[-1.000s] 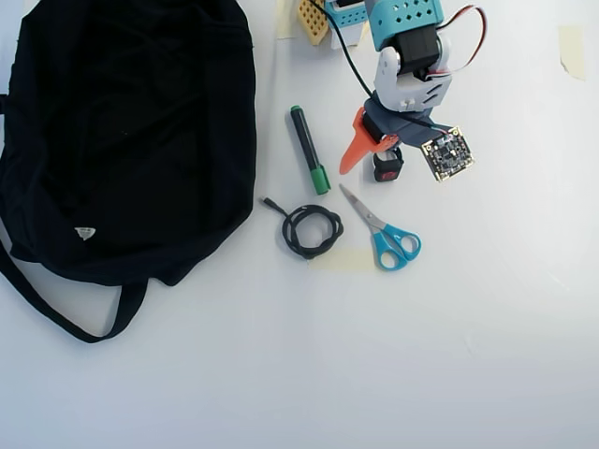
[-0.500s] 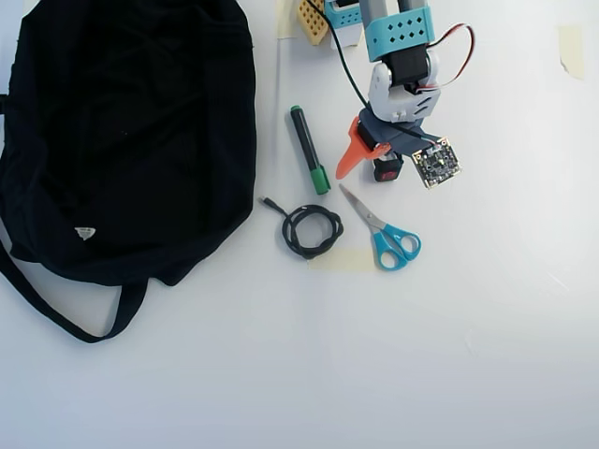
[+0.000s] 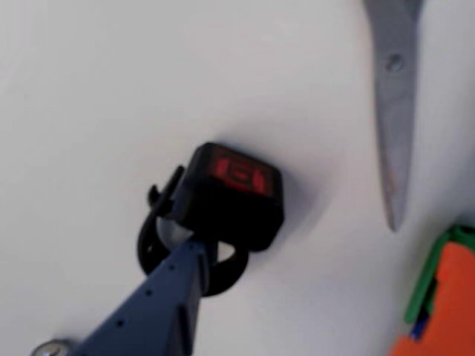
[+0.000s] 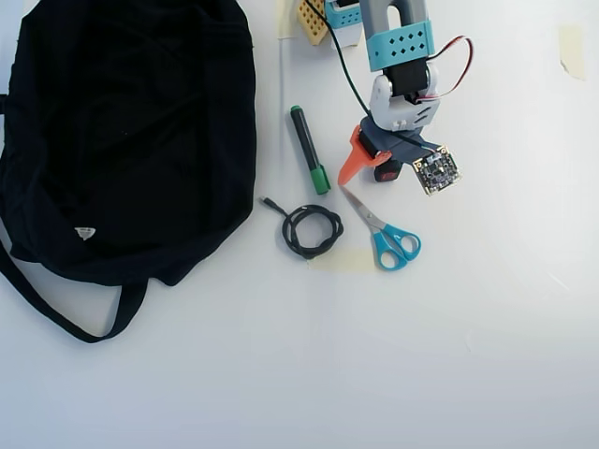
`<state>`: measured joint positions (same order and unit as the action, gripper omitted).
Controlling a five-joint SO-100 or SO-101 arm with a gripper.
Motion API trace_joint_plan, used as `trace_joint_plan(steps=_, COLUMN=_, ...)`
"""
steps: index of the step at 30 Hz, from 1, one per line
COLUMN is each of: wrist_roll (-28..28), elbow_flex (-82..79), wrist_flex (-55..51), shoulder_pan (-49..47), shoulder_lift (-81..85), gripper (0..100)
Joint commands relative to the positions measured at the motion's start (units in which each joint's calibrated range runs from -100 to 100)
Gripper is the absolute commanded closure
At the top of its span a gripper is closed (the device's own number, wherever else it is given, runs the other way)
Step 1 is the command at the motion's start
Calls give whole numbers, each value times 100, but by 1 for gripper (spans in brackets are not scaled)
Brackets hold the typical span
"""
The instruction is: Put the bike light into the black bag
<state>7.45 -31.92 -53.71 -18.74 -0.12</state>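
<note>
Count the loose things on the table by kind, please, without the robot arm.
Black bag: 1
Bike light: 1
Scissors: 1
Marker pen: 1
Coiled black cable: 1
Total: 5

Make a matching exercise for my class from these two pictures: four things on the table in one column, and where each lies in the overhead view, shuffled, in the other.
Things:
1. black bag
2. bike light
3. scissors
4. green marker

Places:
A. under the hand
B. far left
C. between bag and hand
D. below the light, teal handles at lower right

Pairs: 1-B, 2-A, 3-D, 4-C
</note>
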Motion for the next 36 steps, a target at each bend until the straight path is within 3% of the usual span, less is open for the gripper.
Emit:
trace_joint_plan(steps=1, wrist_roll=26, elbow_flex=11, wrist_flex=178, shoulder_pan=-116, shoulder_lift=-37, gripper=63)
trace_joint_plan(steps=13, wrist_roll=26, elbow_flex=-752, wrist_flex=1056, shoulder_pan=-198, shoulder_lift=-145, gripper=63)
trace_joint_plan(steps=23, wrist_roll=26, elbow_flex=-824, wrist_flex=1108, shoulder_pan=-183, shoulder_lift=-145, gripper=64)
trace_joint_plan(steps=36, wrist_roll=26, elbow_flex=-824, wrist_flex=1108, shoulder_pan=-183, shoulder_lift=-137, gripper=98)
